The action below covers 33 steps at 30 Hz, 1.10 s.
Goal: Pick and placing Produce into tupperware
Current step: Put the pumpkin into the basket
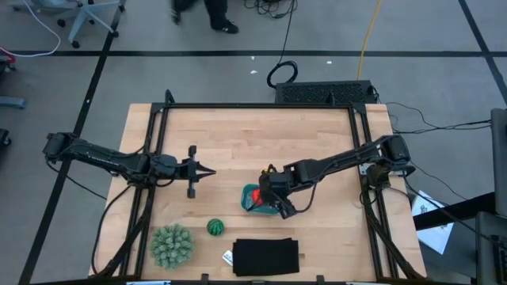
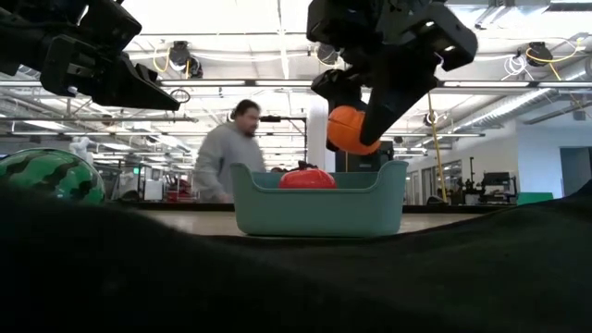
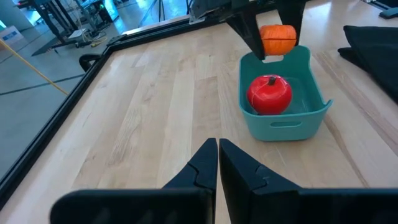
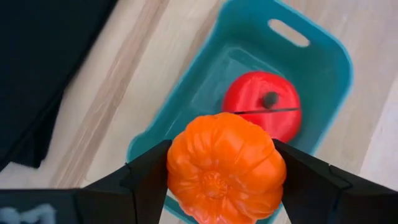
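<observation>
Step in hand: the placing of the second piece of produce; the right gripper (image 2: 356,125) hangs over the tupperware (image 2: 319,211) with its fingers clamped on the orange ball (image 2: 350,129).
Orange ball: ribbed like a small pumpkin, held from both sides, above the rim of the container and, in the low view, not yet down inside it.
Red fruit: the red roundish piece (image 3: 269,94) already lies inside the tupperware, stem up, near its middle.
Green striped ball: it (image 1: 215,227) sits on the table near the front edge, apart from the container, just beside the pale green spiky ball (image 1: 171,245).
Tupperware: teal, upright on the wood, between the two arms and closer to the right one.
Left gripper: it (image 3: 217,155) waits over bare table left of the container, its fingers drawn together with nothing between them.
Next move, as a judgement: the right gripper needs to lower the orange ball into the free space beside the red fruit and then spread its fingers; dropping it on top of the red fruit could let it roll out.
Progress: one of three seems placed, one in the air, one untouched.
Other things: a flat black rectangle (image 1: 266,257) lies at the front edge; a person (image 2: 222,153) stands in the room behind.
Writing: none can be read on any object.
</observation>
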### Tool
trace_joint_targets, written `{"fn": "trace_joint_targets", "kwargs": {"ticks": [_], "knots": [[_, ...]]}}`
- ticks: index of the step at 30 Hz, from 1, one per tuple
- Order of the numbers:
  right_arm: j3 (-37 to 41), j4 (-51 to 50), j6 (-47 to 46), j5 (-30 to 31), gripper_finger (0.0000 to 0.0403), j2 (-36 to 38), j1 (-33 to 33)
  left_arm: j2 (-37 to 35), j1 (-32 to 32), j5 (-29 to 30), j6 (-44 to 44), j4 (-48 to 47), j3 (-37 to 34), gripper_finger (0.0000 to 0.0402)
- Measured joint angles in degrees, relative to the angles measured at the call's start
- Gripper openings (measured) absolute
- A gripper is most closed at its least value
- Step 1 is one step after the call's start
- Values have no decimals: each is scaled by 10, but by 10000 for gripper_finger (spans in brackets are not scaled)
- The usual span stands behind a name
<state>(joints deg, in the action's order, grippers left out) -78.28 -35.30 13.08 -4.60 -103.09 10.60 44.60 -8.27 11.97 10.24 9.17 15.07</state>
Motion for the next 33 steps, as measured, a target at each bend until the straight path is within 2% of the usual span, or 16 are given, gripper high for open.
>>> {"fn": "trace_joint_targets", "kwargs": {"ticks": [6,21,33], "knots": [[0,1,57,3,247,0,12,0,0,0,0,-1,0,21],[43,32,24,3,237,0,-13,0,0,-1,0,-1,0,21],[44,51,24,-1,237,0,-13,0,0,-1,0,-2,0,21]]}}
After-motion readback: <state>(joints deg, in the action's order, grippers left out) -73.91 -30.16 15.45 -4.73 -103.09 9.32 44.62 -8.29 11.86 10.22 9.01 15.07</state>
